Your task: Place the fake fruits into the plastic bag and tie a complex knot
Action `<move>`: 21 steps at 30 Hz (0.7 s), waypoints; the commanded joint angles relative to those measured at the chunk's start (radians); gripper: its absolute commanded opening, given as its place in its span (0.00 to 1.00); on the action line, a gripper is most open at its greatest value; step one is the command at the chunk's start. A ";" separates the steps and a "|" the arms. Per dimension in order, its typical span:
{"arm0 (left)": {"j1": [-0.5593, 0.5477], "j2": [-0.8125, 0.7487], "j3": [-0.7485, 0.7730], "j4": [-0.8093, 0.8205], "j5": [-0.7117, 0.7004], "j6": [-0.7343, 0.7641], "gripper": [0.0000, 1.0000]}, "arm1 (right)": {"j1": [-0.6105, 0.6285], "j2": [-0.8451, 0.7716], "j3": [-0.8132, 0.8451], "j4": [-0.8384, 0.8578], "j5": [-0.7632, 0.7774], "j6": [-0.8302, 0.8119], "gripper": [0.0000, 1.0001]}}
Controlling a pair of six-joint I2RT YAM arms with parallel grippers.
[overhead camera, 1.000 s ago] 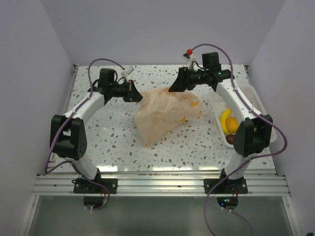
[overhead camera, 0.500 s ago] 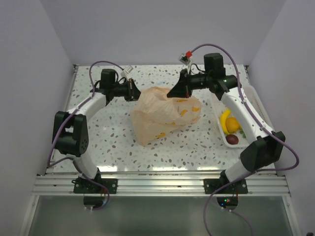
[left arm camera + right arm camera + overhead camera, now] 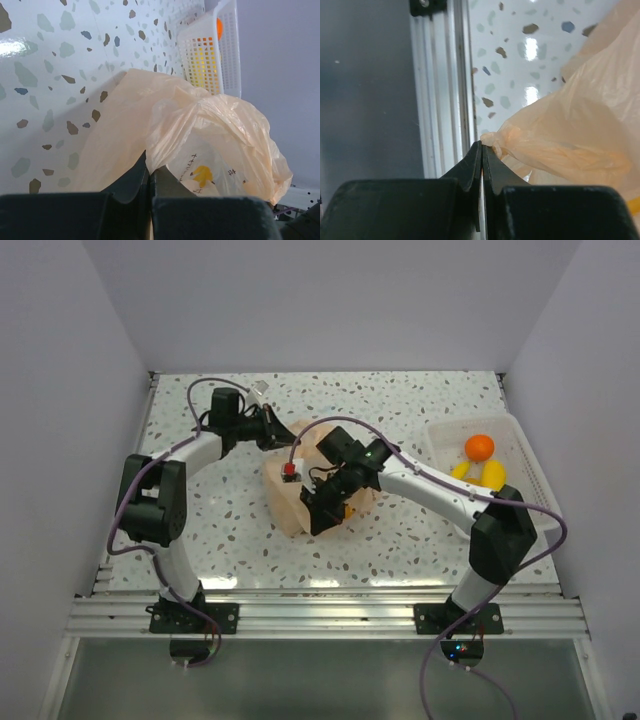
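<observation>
My left claw [image 3: 149,169] is shut tight on a thin fold of the plastic bag [image 3: 280,495]. My right claw [image 3: 482,146] is shut too, pinching a little twisted end of the same bag.

The bag sits in the middle of the tabletop [image 3: 400,540]. My left claw holds its far side and my right claw holds its near side. I see something yellow through the bag, but I cannot tell if it is a fruit or a picture on the bag. An orange [image 3: 480,446] and bananas [image 3: 470,472] lie in the white tray [image 3: 520,455] on my right, well apart from the bag.

I think I am working on the knot, with one end in each claw. To do it well, I should keep both claws squeezed hard, because the bag is slippery. I should pull slowly and evenly. The bag is very thin and could rip if I tug. I should keep the bag low on the tabletop, so nothing rolls out. The ends must cross over each other neatly, not just bunch up.
</observation>
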 commanded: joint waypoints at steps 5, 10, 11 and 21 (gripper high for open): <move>0.001 -0.007 -0.005 0.127 0.011 -0.064 0.00 | -0.003 -0.099 0.060 -0.015 0.246 -0.107 0.27; -0.002 -0.044 0.013 0.144 0.025 -0.044 0.00 | -0.109 -0.172 0.157 -0.058 0.207 -0.136 0.98; -0.002 -0.045 0.017 0.144 0.030 -0.038 0.00 | -0.138 -0.165 0.219 -0.078 0.155 -0.132 0.98; -0.002 -0.013 0.023 0.151 0.096 -0.005 0.00 | -0.491 -0.211 0.387 -0.127 0.140 0.035 0.99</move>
